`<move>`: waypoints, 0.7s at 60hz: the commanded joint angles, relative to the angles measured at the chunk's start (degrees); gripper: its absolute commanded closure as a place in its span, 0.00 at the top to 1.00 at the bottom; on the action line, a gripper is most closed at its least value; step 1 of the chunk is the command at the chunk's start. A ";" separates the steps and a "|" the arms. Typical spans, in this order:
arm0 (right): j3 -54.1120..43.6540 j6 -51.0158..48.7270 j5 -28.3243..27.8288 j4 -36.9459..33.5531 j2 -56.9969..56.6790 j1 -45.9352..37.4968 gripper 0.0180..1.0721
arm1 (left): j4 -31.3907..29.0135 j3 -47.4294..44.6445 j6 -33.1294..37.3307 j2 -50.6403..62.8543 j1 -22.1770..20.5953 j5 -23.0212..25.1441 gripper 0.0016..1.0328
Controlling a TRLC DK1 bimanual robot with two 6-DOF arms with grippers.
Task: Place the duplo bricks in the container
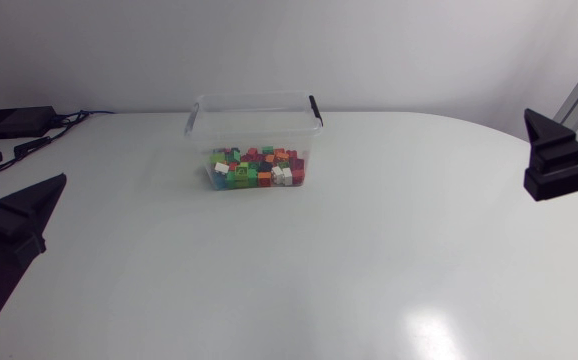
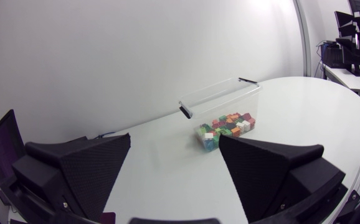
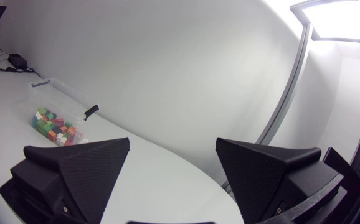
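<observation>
A clear plastic container (image 1: 254,112) with black handle clips stands at the back middle of the white table. Several coloured duplo bricks (image 1: 255,168) lie heaped inside it, green, red, orange and white among them. The container (image 2: 219,98) and its bricks (image 2: 227,126) show far ahead of my left gripper (image 2: 175,171), which is open and empty at the table's left edge. The container (image 3: 65,93) with bricks (image 3: 56,126) also shows far ahead of my right gripper (image 3: 172,171), open and empty at the right edge. No brick lies loose on the table.
A black power adapter (image 1: 11,121) with cables lies at the table's back left corner. My left arm (image 1: 14,222) moves high above the left edge and my right arm (image 1: 559,160) above the right edge, both well away from the container.
</observation>
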 commanded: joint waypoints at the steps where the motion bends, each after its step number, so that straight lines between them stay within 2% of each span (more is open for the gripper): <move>1: -1.50 1.72 0.33 -1.99 -2.96 -0.63 0.95 | 1.38 -3.04 -2.33 -2.22 1.29 -0.10 0.96; 15: -6.95 2.33 0.33 -4.02 -12.37 -2.04 0.95 | 3.67 -8.32 -3.21 -7.49 2.09 -0.10 0.96; 24: -8.89 2.33 0.33 -6.12 -18.26 -2.39 0.95 | 5.07 -9.72 -6.28 -11.18 4.55 -0.10 0.96; 42: -18.36 10.07 -7.07 -1.07 -21.41 -8.08 0.95 | 11.02 -17.52 -10.44 -13.93 2.47 -2.50 0.96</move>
